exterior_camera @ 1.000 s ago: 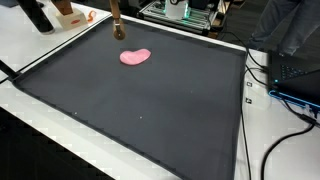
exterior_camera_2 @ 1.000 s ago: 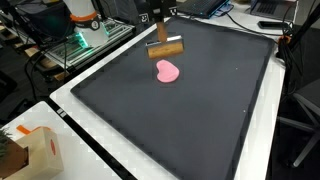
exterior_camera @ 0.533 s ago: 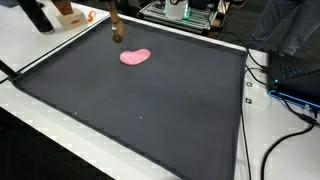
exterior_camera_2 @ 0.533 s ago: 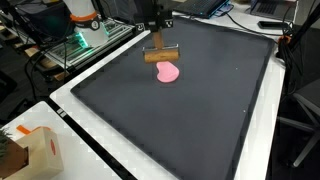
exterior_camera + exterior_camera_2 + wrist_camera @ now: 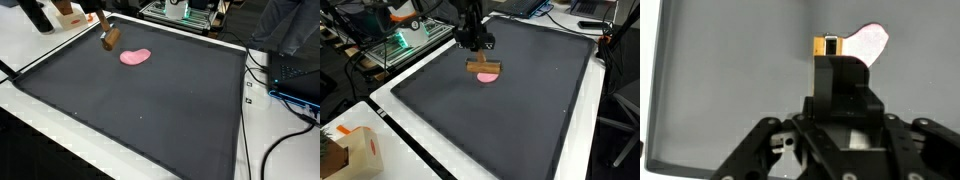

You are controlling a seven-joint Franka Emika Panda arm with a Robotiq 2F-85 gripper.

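Note:
A small wooden roller (image 5: 485, 66) hangs just above the black mat (image 5: 520, 110), with my gripper (image 5: 478, 50) shut on it from above. Right beside the roller, on the mat, lies a flat pink blob (image 5: 491, 76). In an exterior view the roller (image 5: 110, 39) appears tilted at the mat's far left corner, left of the pink blob (image 5: 135, 57), and only the gripper's (image 5: 101, 26) tip shows. In the wrist view my black fingers (image 5: 837, 75) clamp the roller (image 5: 827, 46), with the pink blob (image 5: 869, 43) just past it to the right.
The mat (image 5: 140, 110) lies on a white table. A cardboard box (image 5: 356, 150) stands at one corner. Cables (image 5: 285, 115) and a blue-lit device (image 5: 300, 78) lie past the mat's edge. Electronics with green lights (image 5: 405, 38) stand behind the arm.
The gripper has carried the wooden roller down and closer to the pink blob, turning it on the way. The blob has not moved.

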